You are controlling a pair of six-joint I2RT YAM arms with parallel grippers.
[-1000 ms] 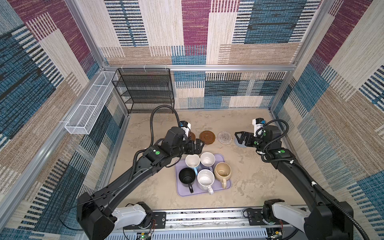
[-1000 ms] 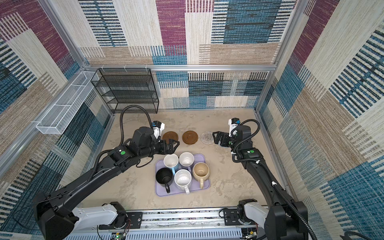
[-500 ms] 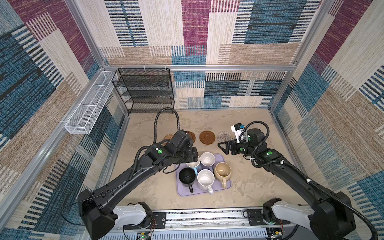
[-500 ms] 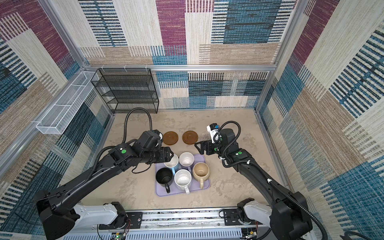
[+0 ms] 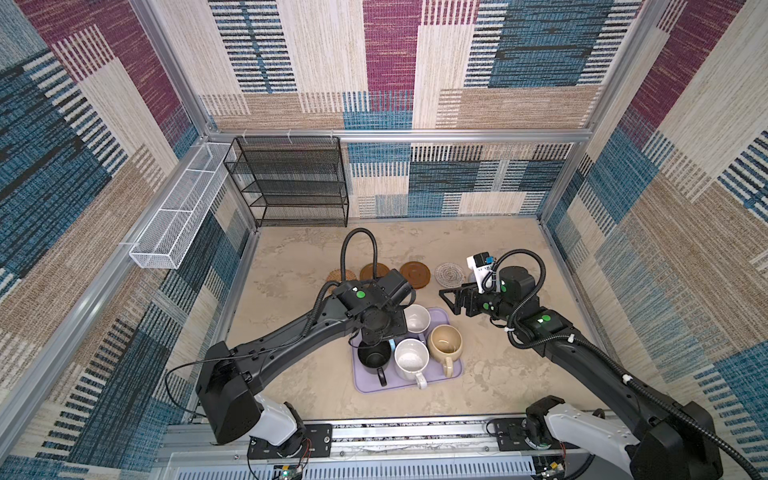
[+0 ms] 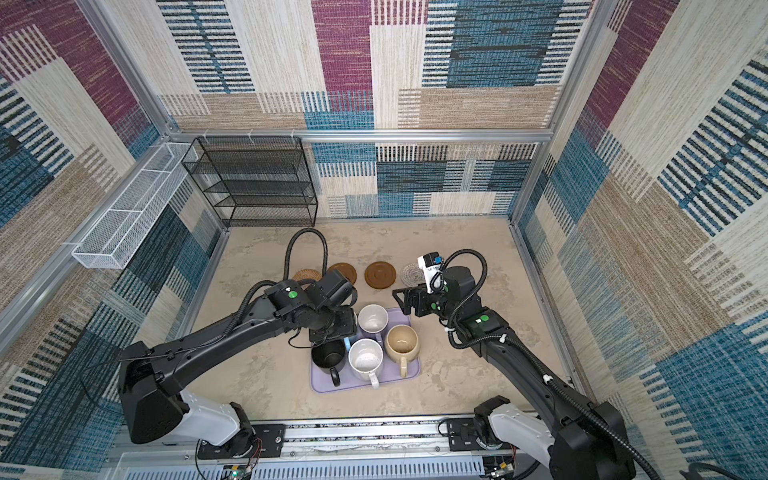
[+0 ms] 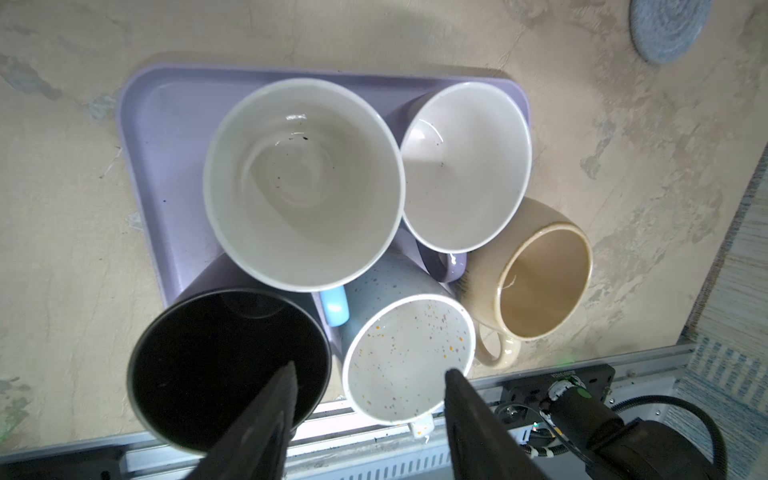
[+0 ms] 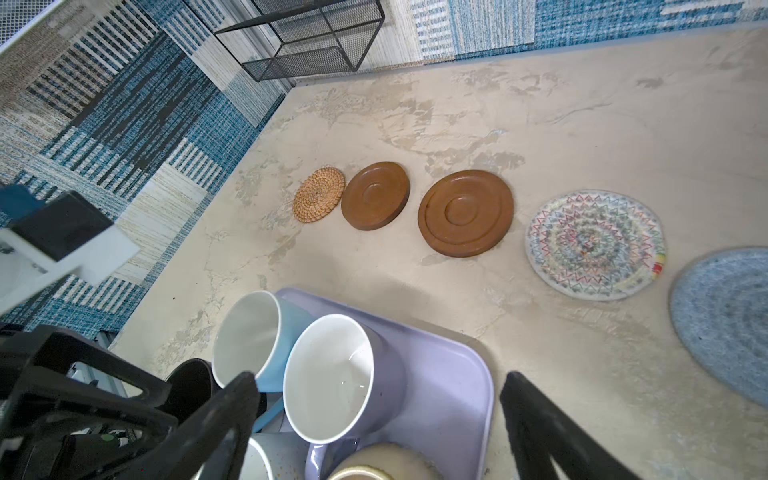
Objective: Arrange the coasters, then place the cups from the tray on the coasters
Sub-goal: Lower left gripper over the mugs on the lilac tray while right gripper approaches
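The lavender tray holds the cups: black, speckled white, beige, lavender and light blue, the last mostly hidden under my left wrist in both top views. My left gripper hovers open over them, its tips above the black and speckled cups. My right gripper stands wide open above the lavender cup at the tray's far right corner. Behind the tray lie the coasters: rattan, two brown, multicoloured woven, grey-blue.
A black wire shelf stands at the back left against the wall. A white wire basket hangs on the left wall. A metal rail runs along the table's front edge.
My left gripper has come back from the coaster row to above the tray, its jaws narrowing. My right gripper has swung left from the grey-blue coaster to the tray's far right corner.
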